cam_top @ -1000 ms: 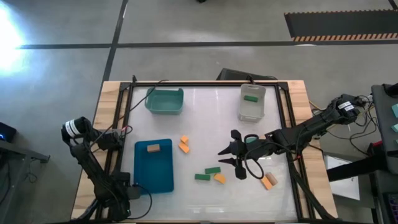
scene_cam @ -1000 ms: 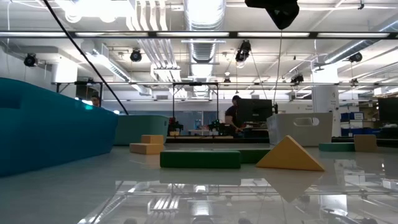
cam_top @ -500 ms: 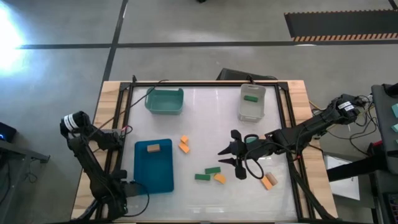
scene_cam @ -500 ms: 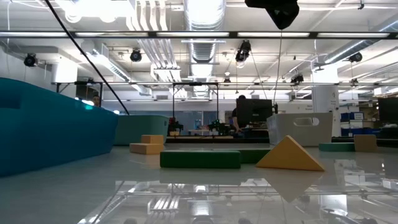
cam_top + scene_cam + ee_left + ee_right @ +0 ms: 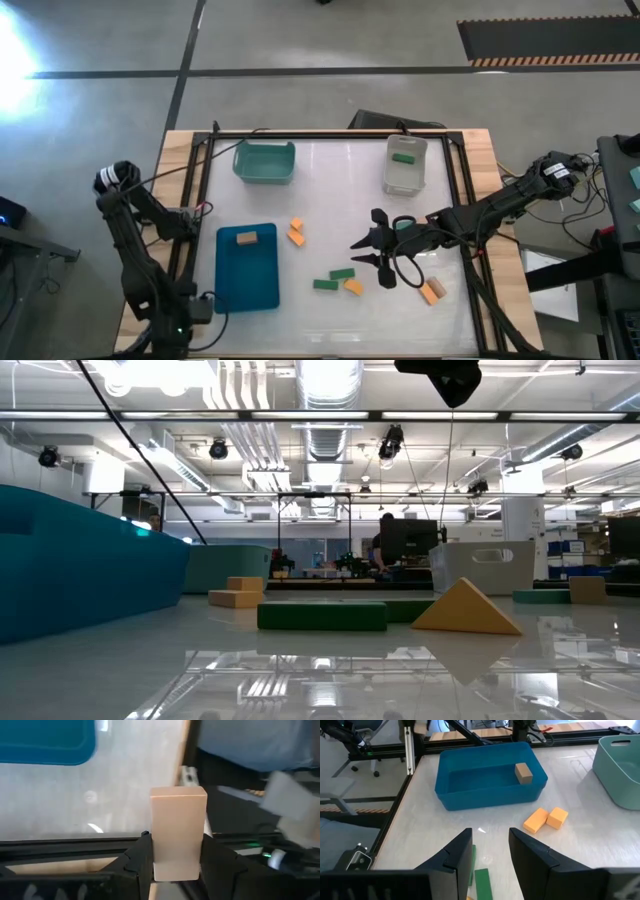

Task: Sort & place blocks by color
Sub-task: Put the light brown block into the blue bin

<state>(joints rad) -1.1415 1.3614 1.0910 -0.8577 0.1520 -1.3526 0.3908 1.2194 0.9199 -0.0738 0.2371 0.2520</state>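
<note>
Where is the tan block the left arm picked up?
The tan block sits clamped in the left gripper, by the table's left edge near the blue bin.

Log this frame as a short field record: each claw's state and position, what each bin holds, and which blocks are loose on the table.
left claw: shut on a tan block, at the table's left edge
right claw: open, empty, hovering mid-table above the loose blocks
blue bin: one tan block inside
clear bin: one green block
teal bin: no blocks visible
loose orange blocks: pair beside blue bin, one by the green blocks, one right
loose green blocks: two, mid-table
</note>
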